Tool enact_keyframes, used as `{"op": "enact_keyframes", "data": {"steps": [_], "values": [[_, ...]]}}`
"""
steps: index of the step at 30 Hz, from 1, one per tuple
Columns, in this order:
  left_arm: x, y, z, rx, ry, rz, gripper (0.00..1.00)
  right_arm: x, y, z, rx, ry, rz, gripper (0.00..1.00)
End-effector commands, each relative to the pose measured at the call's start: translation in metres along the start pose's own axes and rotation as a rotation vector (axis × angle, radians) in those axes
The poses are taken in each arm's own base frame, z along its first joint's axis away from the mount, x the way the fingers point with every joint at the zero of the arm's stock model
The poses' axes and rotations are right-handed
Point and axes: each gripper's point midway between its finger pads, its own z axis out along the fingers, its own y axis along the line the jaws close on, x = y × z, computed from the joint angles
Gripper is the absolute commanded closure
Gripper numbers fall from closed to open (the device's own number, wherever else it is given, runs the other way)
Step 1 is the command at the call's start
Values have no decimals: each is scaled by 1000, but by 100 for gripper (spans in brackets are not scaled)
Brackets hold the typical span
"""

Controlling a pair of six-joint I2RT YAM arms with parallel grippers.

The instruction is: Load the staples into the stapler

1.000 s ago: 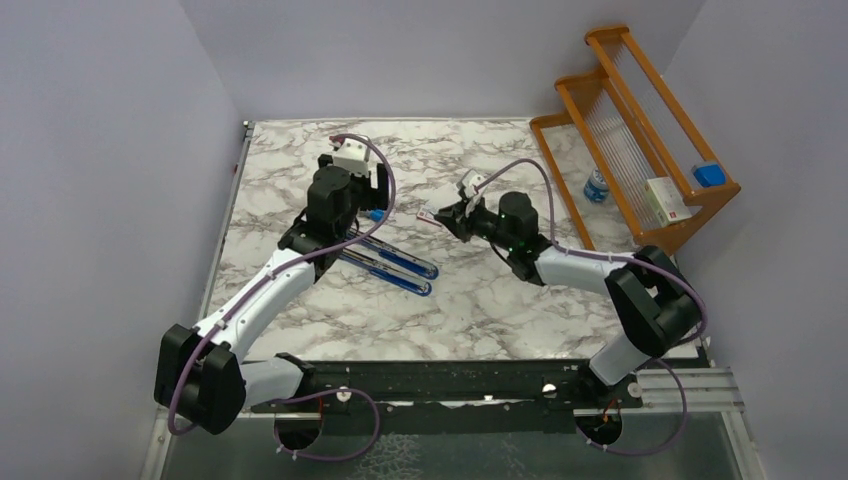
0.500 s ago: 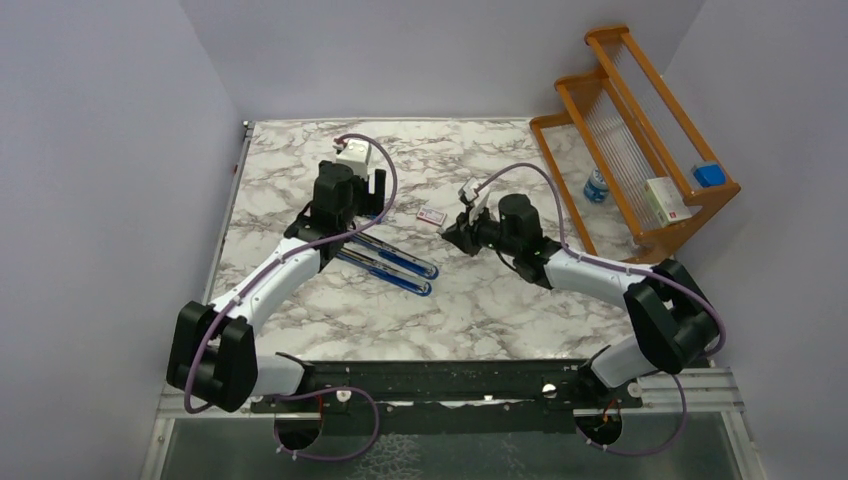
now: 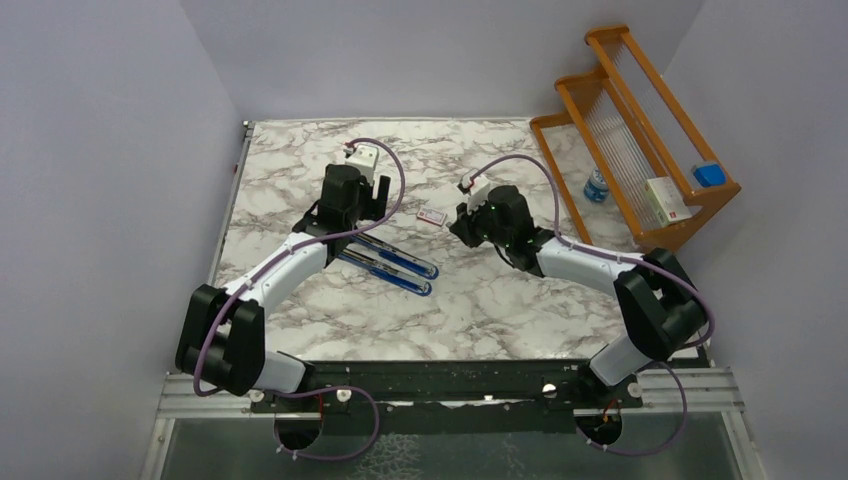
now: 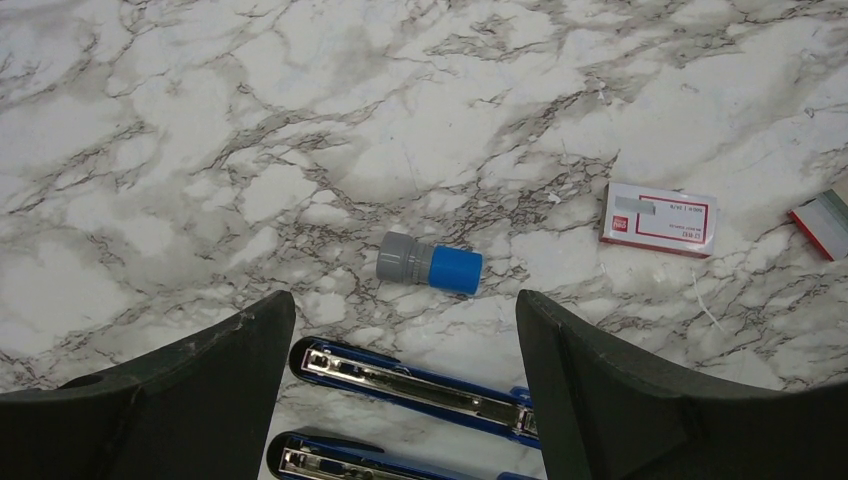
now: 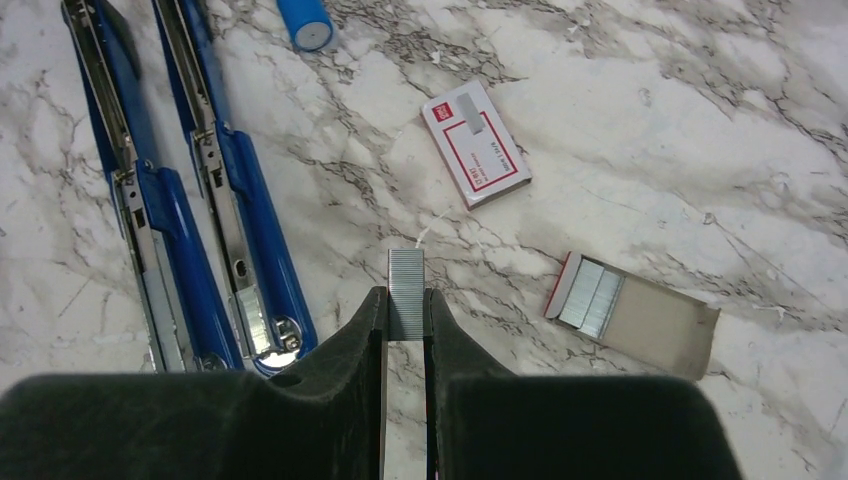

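Note:
Two blue staplers lie opened out on the marble table, side by side with their metal channels up. My right gripper is shut on a strip of staples, held just right of the staplers' near ends. More staples lie in a brown card tray. Beyond the tray sits the white box with the red label. My left gripper hangs open over the staplers' far ends, holding nothing.
A small grey cylinder with a blue cap lies just beyond the staplers. A wooden rack at the back right holds a white box and a blue item, with a small bottle beside it.
My right gripper has come down and a little towards the near right, carrying the staple strip. The left wrist has shifted slightly right.

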Motion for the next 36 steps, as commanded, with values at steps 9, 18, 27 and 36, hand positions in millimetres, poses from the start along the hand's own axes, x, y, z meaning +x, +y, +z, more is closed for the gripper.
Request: {"op": "enact_keyframes", "data": {"steps": [9,18,27,36], "values": [[2,9,4,-46,-4,21,15,-11,52,12,-226,-34,-120,99],[13,16,8,-38,26,21,16,-4,110,24,-394,-19,-287,99],[22,25,13,-64,53,15,16,12,109,44,-388,46,-292,99],[25,26,15,-59,60,9,16,17,106,51,-370,74,-273,99]]}}
